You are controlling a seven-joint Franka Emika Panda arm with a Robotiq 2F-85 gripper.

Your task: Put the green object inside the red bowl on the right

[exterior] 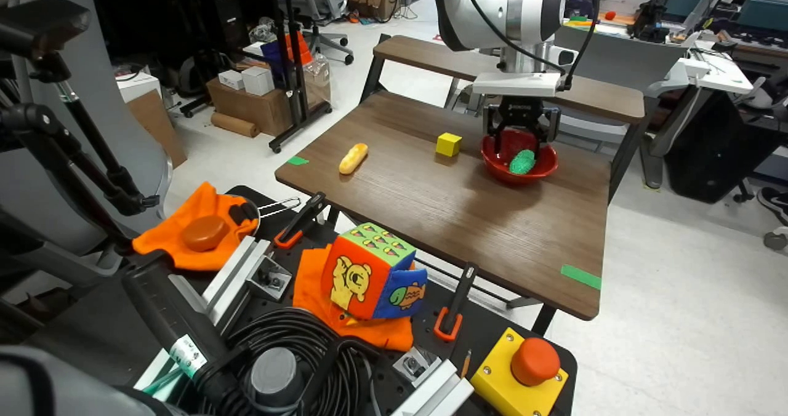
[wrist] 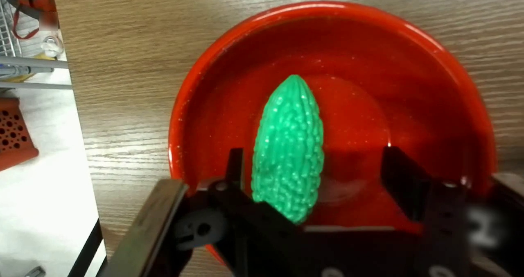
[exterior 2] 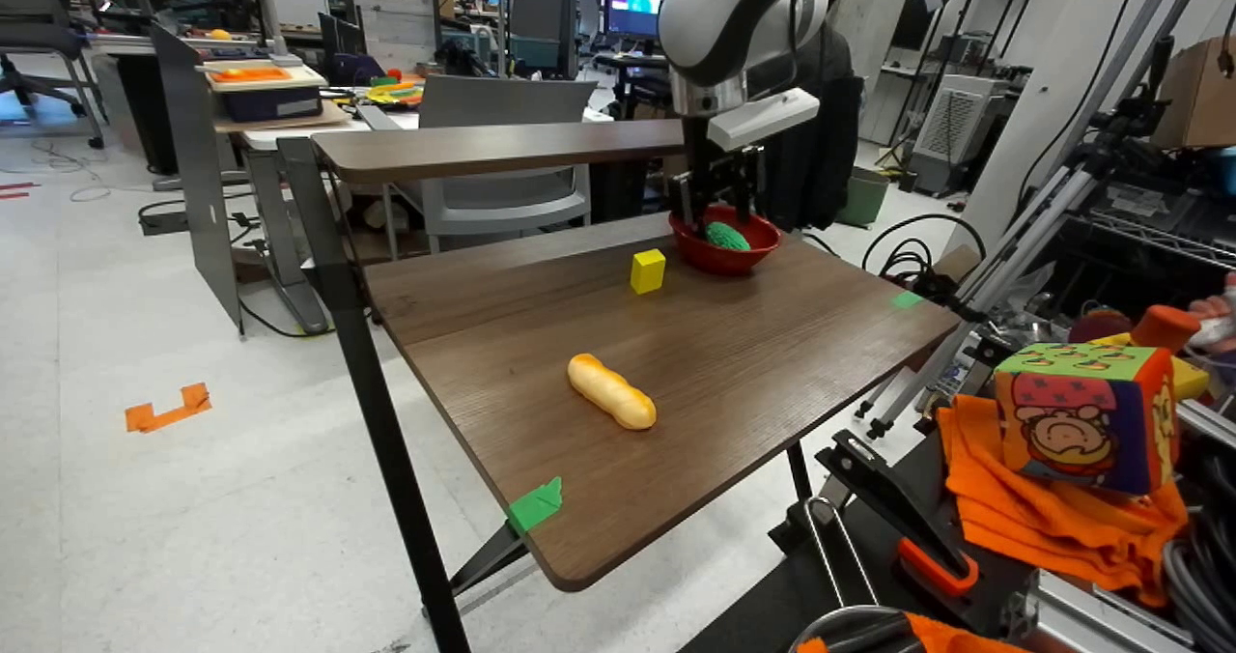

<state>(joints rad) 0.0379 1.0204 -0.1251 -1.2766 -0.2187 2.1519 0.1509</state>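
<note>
The green object (exterior: 522,162) is a bumpy, oval, corn-like lump. It lies inside the glossy red bowl (exterior: 548,168), which stands on the brown table. Both also show in an exterior view, the green object (exterior 2: 726,237) in the red bowl (exterior 2: 722,263). In the wrist view the green object (wrist: 288,146) lies left of the bowl's middle, its lower end partly hidden by the gripper; the bowl's wall (wrist: 442,76) surrounds it. My gripper (wrist: 312,158) is open, its fingertips down within the bowl on either side of the green object, with a wide gap on the right. The gripper (exterior: 517,150) points downward.
A yellow block (exterior: 449,144) stands beside the bowl. A yellow, bread-like piece (exterior 2: 612,392) lies farther off on the table. Flat green tape patches (exterior: 580,276) mark table corners. A raised shelf (exterior: 431,56) runs along the table's back. A cluttered black cart (exterior: 431,336) adjoins the table.
</note>
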